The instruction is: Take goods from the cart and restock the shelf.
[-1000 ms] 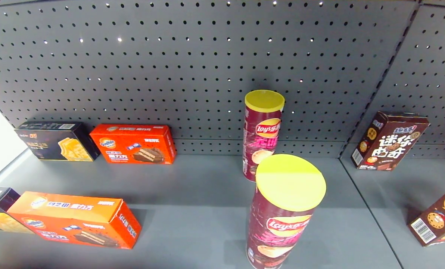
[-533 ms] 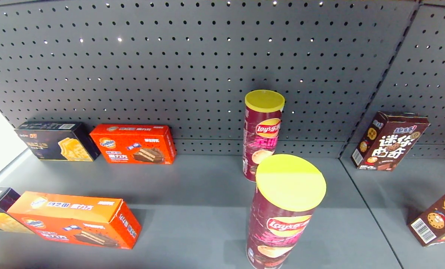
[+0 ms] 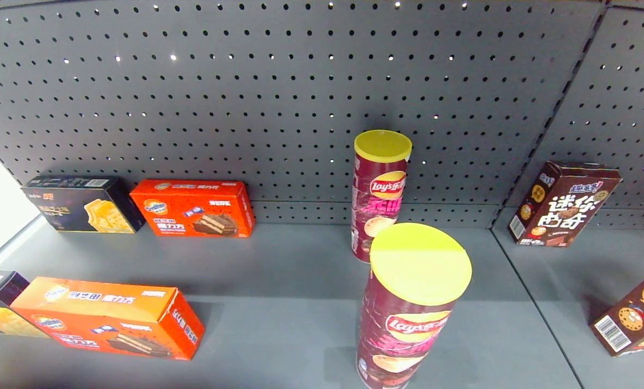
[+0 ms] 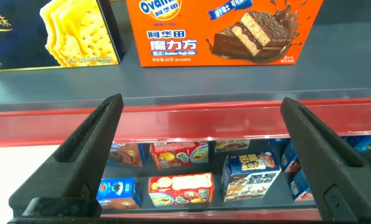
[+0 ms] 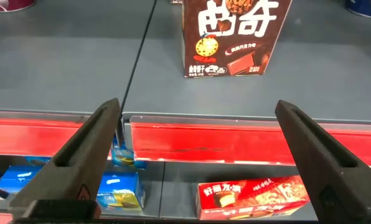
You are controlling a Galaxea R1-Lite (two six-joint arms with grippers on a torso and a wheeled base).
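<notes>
Front chip can (image 3: 408, 329), rear chip can (image 3: 380, 194): upright, labels outward for display; left gripper (image 4: 201, 109), right gripper (image 5: 198, 112): spread empty, likely between picks

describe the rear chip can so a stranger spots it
On the grey metal shelf, find the perforated back panel. The tall maroon can with a yellow lid stands upright close to it; its identical twin stands nearer the front.

Shop: pegboard-backed shelf (image 3: 300, 270), snack boxes (image 3: 192, 208), crisp tubes (image 3: 381, 189), red edge rail (image 4: 192, 118).
</notes>
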